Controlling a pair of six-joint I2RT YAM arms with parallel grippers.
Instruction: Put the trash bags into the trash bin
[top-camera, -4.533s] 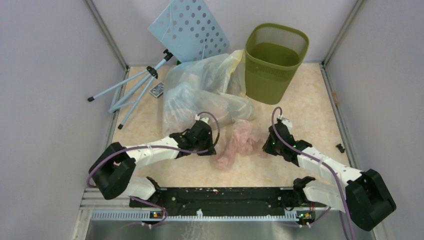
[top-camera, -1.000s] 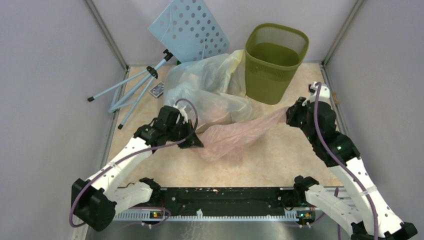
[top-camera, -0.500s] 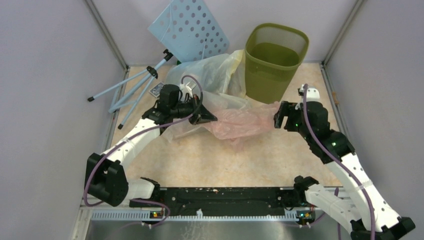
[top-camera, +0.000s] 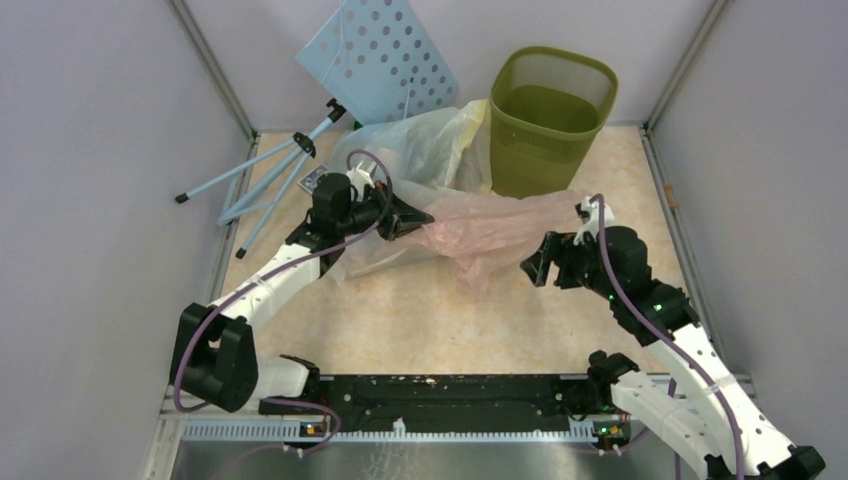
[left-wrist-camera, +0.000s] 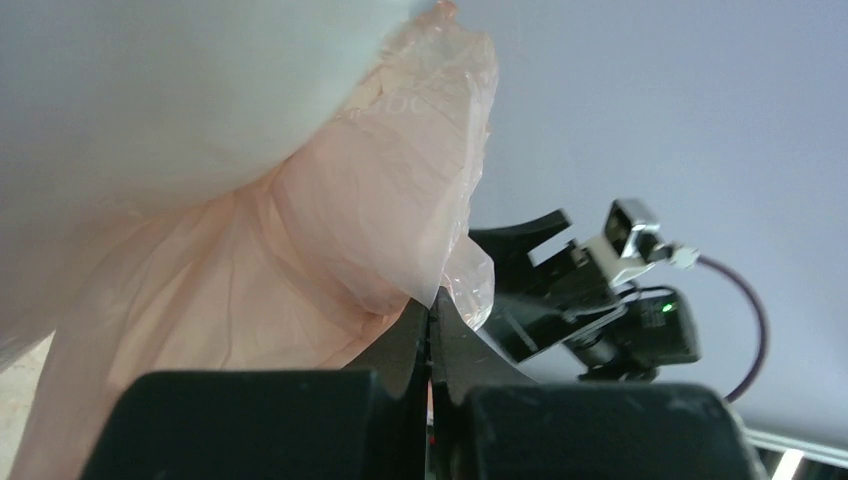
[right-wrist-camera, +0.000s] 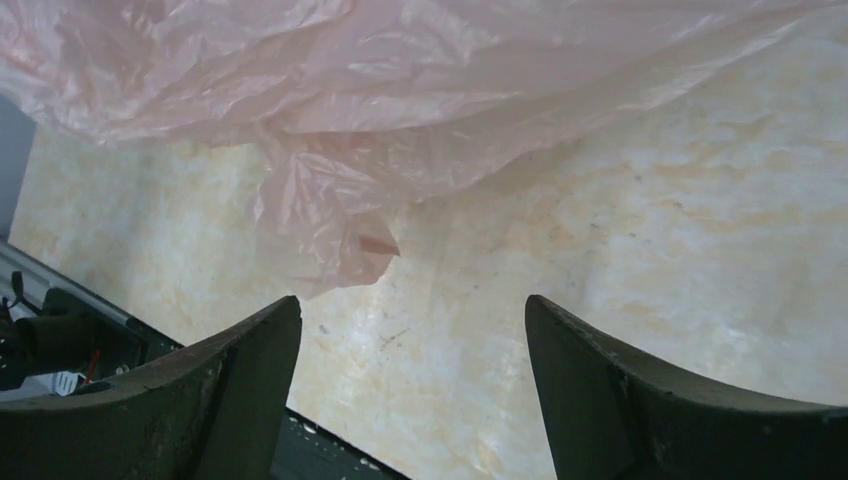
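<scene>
My left claw (top-camera: 424, 217) is pinched tight on one edge of the pale pink trash bag (top-camera: 492, 222), holding that end off the tabletop (top-camera: 430, 315). The bag drapes rightward from there, and its far part is in the air in front of the foot of the olive mesh trash bin (top-camera: 548, 125), outside it. My right claw (right-wrist-camera: 410, 305) gapes wide with nothing in it, just below a hanging fold of the pink plastic. The clear and yellowish trash bags (top-camera: 405, 150) are heaped behind my left claw, beside the bin.
</scene>
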